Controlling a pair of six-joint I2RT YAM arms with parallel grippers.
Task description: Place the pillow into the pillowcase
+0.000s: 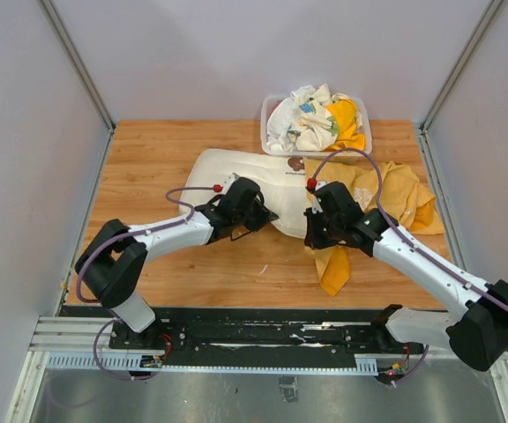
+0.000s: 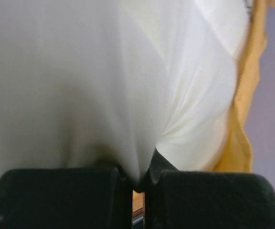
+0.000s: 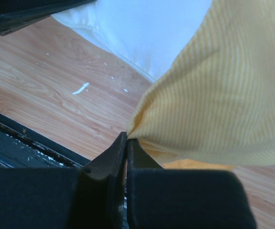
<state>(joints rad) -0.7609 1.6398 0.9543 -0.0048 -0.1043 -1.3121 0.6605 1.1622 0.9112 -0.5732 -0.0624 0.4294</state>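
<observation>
Top external view: pillow (image 1: 236, 172) lies across middle of bench (image 1: 166, 150), cream-white, long side running L to R; small brown mark shows near its R end; pillowcase (image 1: 404, 194) is bunched at centre-right of bench, touching pillow's R end, one flap trailing toward near edge; can't tell if any of pillow is inside it. Left pincer (image 1: 269, 216) sits at pillow's near edge; right pincer (image 1: 312, 240) sits at near-left part of pillowcase, just beside pillow; the two are near each other, apart. Clear bin (image 1: 272, 132) stands at far edge of bench behind pillow, holding a heap of cloths (image 1: 311, 119), white and yellow w/ small prints.

Left wrist view: left pincer is clamped tight on a fold of pillow's white cover; creases fan up from the pinch; strip of pillowcase runs down R side, against pillow's edge.

Right wrist view: right pincer is clamped on an edge of pillowcase, orange-yellow w/ fine stripes; cloth rises off bench from the pinch and spreads up to R; pillow corner shows behind at top; bare wood w/ white flecks to L.
</observation>
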